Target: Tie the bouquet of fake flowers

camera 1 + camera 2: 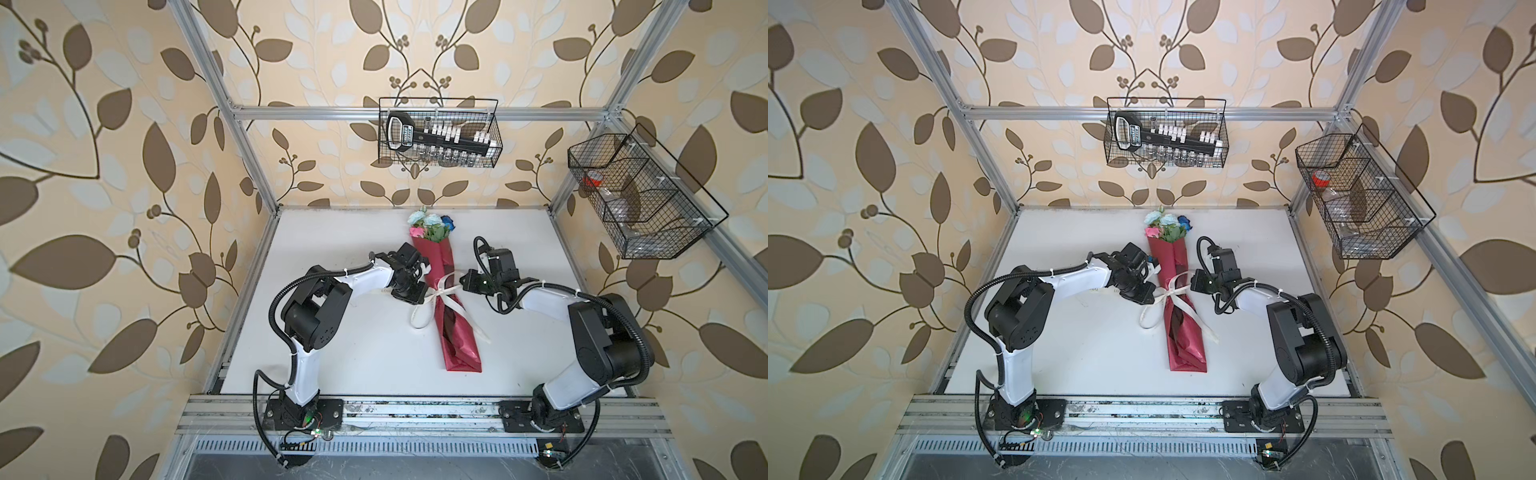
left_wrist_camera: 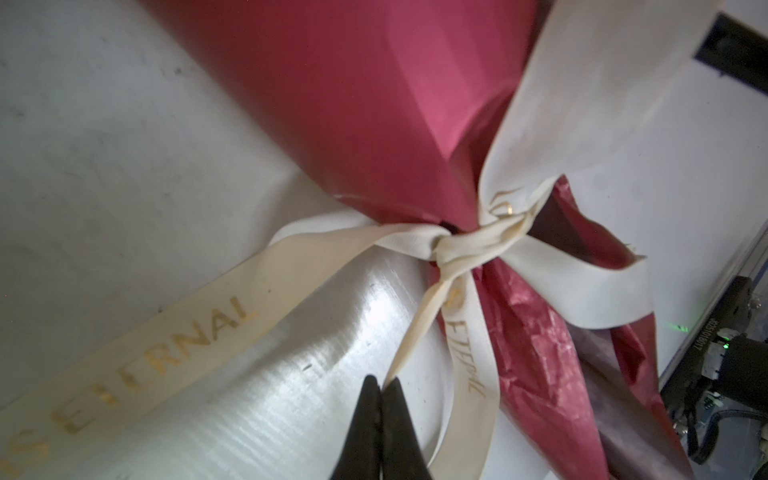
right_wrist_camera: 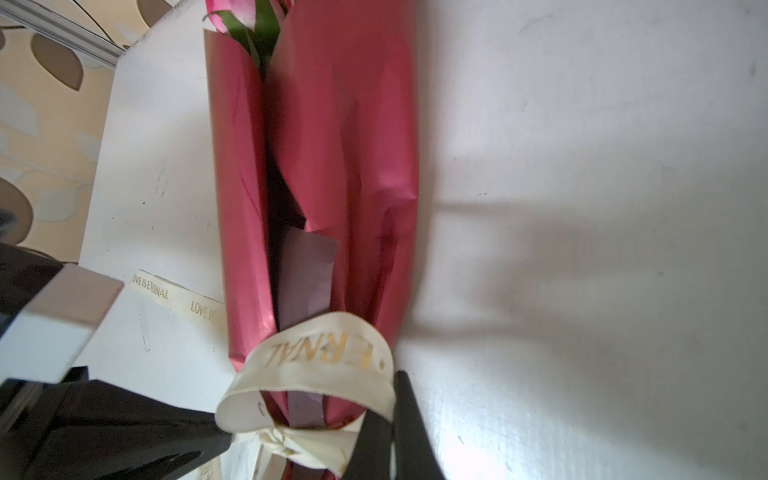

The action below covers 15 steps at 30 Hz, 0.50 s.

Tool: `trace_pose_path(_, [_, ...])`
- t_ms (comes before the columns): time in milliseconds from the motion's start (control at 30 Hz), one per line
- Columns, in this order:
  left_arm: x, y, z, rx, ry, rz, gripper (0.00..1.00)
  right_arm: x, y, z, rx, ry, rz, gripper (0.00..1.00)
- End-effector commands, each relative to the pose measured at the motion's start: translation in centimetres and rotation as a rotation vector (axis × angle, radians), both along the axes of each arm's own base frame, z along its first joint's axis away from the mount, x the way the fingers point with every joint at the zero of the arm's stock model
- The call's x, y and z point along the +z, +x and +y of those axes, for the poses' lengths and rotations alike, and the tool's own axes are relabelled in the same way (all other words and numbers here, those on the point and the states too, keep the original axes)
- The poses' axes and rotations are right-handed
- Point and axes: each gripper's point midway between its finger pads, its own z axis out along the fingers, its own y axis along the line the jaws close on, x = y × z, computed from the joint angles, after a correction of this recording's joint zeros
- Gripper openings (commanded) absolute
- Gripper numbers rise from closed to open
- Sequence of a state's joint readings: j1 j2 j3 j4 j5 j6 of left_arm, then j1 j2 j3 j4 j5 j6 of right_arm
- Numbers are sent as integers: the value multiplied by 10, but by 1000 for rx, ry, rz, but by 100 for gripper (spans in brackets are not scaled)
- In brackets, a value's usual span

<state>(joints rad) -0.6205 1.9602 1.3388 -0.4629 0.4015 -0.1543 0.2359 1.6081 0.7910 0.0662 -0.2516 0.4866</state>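
Observation:
The bouquet of fake flowers (image 1: 428, 224) (image 1: 1163, 224) lies mid-table in both top views, its stems hidden inside a shiny red wrapping (image 1: 457, 340). A cream printed ribbon (image 1: 437, 294) is knotted round the wrap's middle. My left gripper (image 1: 424, 297) (image 2: 382, 380) sits left of the knot (image 2: 457, 245), shut on a thin ribbon strand. From the right, my right gripper (image 1: 461, 284) (image 3: 392, 407) is shut on a ribbon loop (image 3: 324, 357). Pink petals and green leaves (image 3: 257, 20) show at the wrap's open end.
A wire basket (image 1: 438, 133) holding a black tool hangs on the back wall. Another wire basket (image 1: 640, 195) hangs at the right. Aluminium frame posts stand at the table's corners, and a rail (image 1: 415, 415) runs along the front edge. A loose ribbon tail (image 1: 469, 324) trails over the wrap.

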Motion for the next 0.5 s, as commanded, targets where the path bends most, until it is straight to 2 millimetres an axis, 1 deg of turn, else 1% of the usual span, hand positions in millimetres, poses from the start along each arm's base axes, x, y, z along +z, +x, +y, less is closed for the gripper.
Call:
trace_pose_path(0, [36,4,-2,21,-57,-40,0,18,3,-10,-28,-45,-56,0])
trace_pose_path(100, [47,7,-8,30,-102,-43,0,31,2,-11,-32,-54,-83,0])
trace_pose_path(167, [50,8,-10,39,-115,-41,0,36,0,-15,-41,-66,-95,0])
trace_pose_path(200, [50,9,-11,49,-121,-38,0,36,-2,-17,-46,-75,-93,0])
trace_pose_path(300, [43,12,-10,80,-112,-6,0,30,-7,-25,-69,-108,-81,0])
trace_pose_path(467, [22,17,6,155,-86,51,0,9,-18,-41,-124,-175,-43,0])
